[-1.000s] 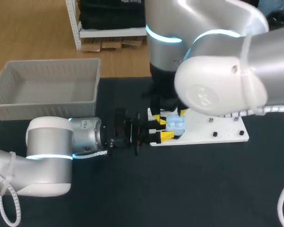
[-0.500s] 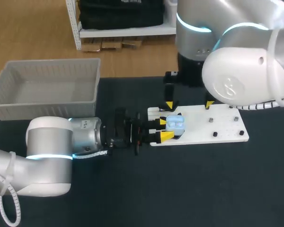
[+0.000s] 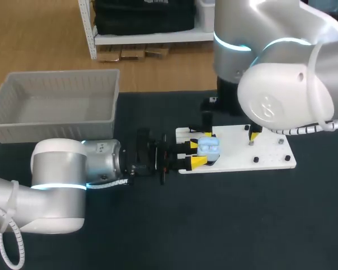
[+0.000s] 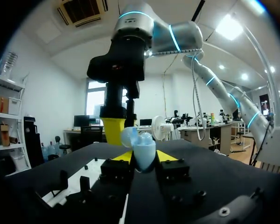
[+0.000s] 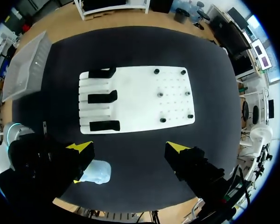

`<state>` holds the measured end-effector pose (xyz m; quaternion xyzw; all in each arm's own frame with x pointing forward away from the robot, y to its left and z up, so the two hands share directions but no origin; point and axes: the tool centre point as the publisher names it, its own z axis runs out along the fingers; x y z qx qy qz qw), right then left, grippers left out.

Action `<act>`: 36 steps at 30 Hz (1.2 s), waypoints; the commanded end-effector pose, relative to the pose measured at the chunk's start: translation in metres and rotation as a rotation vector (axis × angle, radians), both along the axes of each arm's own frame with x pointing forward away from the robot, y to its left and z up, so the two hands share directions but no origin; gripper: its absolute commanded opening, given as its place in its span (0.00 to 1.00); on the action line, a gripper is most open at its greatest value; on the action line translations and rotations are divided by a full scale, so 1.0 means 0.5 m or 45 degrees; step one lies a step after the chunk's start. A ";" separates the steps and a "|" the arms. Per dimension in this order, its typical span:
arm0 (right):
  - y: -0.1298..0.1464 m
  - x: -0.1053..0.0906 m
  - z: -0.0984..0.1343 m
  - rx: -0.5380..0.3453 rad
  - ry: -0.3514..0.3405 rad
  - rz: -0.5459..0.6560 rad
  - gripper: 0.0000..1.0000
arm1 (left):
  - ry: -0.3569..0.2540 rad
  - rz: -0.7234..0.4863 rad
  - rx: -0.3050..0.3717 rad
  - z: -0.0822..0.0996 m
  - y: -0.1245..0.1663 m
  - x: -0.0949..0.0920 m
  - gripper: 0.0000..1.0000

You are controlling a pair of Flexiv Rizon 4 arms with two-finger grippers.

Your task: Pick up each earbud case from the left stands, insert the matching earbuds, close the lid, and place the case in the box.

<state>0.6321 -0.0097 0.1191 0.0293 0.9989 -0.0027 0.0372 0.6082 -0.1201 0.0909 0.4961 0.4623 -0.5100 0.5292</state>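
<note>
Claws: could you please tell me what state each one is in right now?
Left claw: closed on the case.
Right claw: open, holding nothing.

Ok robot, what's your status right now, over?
Left fingers shut on blue earbud case, at the white board edge. Right fingers open, above the board. Case not yet in grey box. Nothing in its way.

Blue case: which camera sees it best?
The left wrist view: the blue case is close up, lid open, between the left gripper's fingers. The head view shows it small; the right wrist view shows it partly hidden.
</note>
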 end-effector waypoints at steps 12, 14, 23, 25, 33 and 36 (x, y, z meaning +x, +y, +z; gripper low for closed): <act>-0.023 -0.039 0.049 0.066 -0.076 -0.003 0.96 | -0.001 0.003 -0.002 0.000 0.001 -0.002 0.00; -0.021 -0.037 0.045 0.068 -0.076 -0.002 1.00 | -0.001 0.003 -0.002 0.000 0.001 -0.002 0.00; -0.002 -0.018 0.051 0.074 -0.133 0.022 1.00 | -0.001 0.003 -0.002 0.000 0.001 -0.002 0.00; -0.001 -0.013 0.045 0.070 -0.134 0.025 1.00 | -0.001 0.003 -0.002 0.000 0.001 -0.002 0.00; -0.002 -0.011 0.025 0.056 -0.107 0.025 1.00 | -0.001 0.003 -0.002 0.000 0.001 -0.002 0.00; -0.001 -0.017 0.022 0.052 -0.093 0.030 1.00 | -0.001 0.003 -0.002 0.000 0.001 -0.002 0.00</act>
